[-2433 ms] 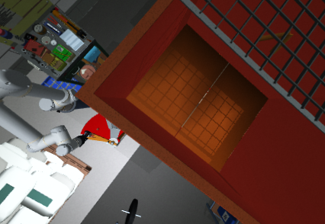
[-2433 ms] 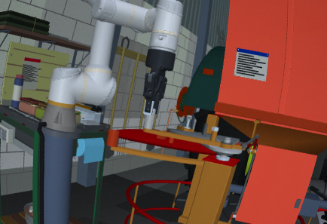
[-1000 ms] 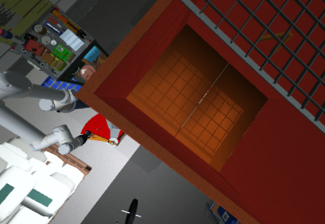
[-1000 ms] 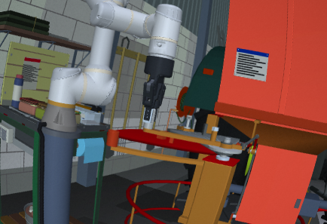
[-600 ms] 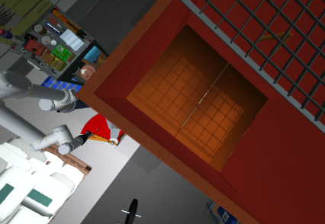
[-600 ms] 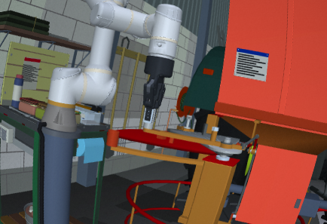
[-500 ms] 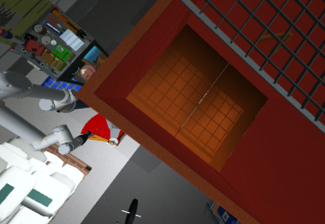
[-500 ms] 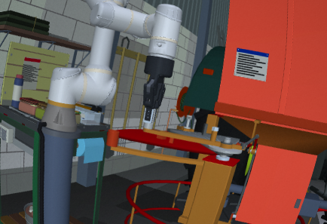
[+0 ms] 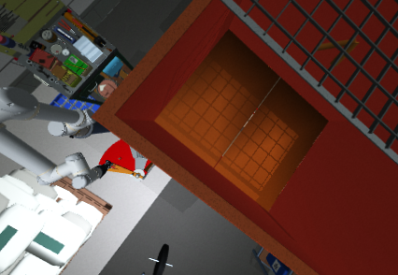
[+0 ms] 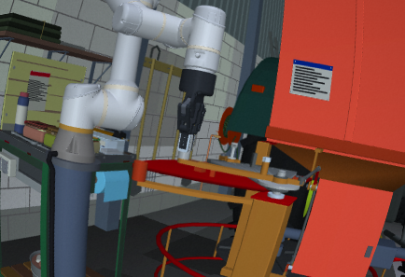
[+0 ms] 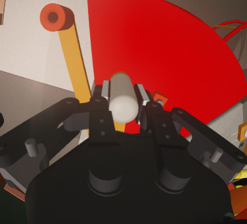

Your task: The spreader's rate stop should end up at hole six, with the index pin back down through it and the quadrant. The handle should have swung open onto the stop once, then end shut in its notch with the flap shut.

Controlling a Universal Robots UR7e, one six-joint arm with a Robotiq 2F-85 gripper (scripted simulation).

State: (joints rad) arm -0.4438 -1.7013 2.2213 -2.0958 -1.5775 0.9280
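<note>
The handle's grip [image 11: 122,97] is a pale cylinder standing upright over the red quadrant [image 11: 157,52], near the quadrant's straight left edge. The orange rate stop [image 11: 157,99] shows just to the right of the grip, under the fingers. A lower orange bar [image 11: 74,59] with a round red-orange end [image 11: 56,17] lies along the quadrant's straight left edge. The flap is hidden; from above only the red hopper [image 9: 243,130] with its dark inside shows. My gripper [image 11: 123,95] points straight down onto the quadrant [image 10: 185,146] and is closed around the handle's grip.
The red hopper wall [image 10: 345,66] rises right of the quadrant, over an orange frame post [image 10: 259,225]. A red tubular hoop stands below. A bench with tools [image 9: 65,55] stands behind the arm's base, and white sacks [image 9: 32,228] are piled beside it.
</note>
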